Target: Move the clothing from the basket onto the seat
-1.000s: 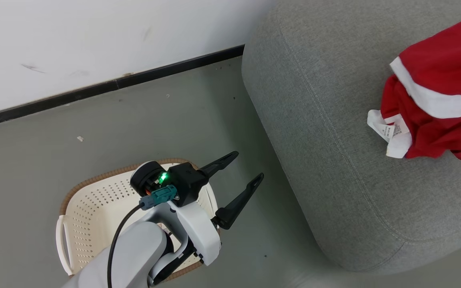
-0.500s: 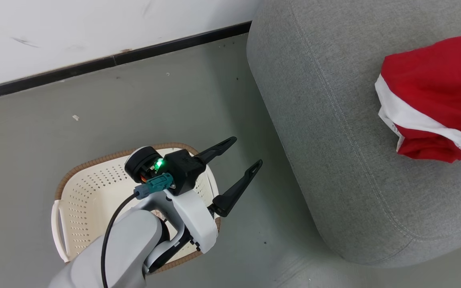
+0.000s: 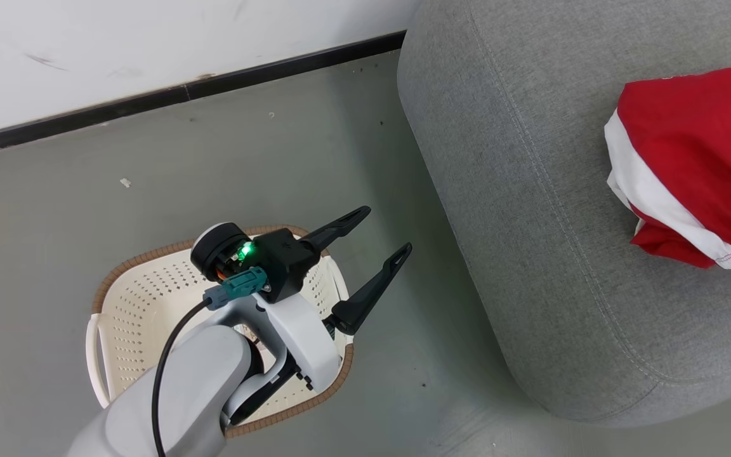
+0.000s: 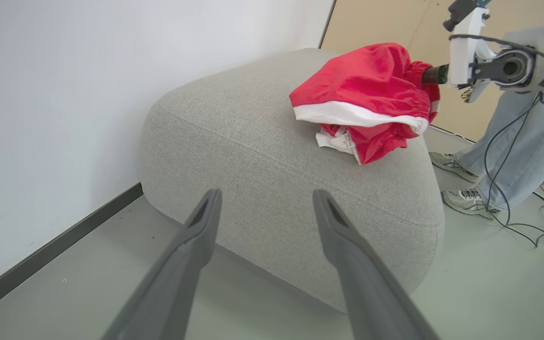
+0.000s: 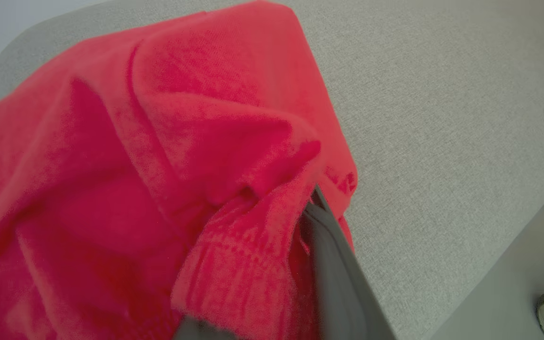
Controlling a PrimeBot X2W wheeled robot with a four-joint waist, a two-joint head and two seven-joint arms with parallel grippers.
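Note:
The clothing [image 3: 689, 158] is a bright red garment with a white band, bunched on top of the grey seat [image 3: 530, 190] near its right side. In the left wrist view the clothing [image 4: 361, 89] rests on the seat [image 4: 253, 156] and rises to my right gripper [image 4: 430, 74], whose tips are buried in it. Up close, red cloth [image 5: 158, 165] drapes over the fingers; one dark finger [image 5: 333, 264] shows and the other is covered. My left gripper [image 3: 386, 230] stands open and empty above the cream basket [image 3: 143, 298], pointing at the seat.
The basket stands on grey floor left of the seat, near a white wall with a black baseboard [image 3: 181, 95]. A person's legs [image 4: 527, 118] and shoes [image 4: 465, 203] stand behind the seat, with loose cables [image 4: 536, 226] on the floor there.
The red clothing has settled lower on the seat, and its white label has slipped out of the head view. The camera shifted slightly. My left gripper stayed open.

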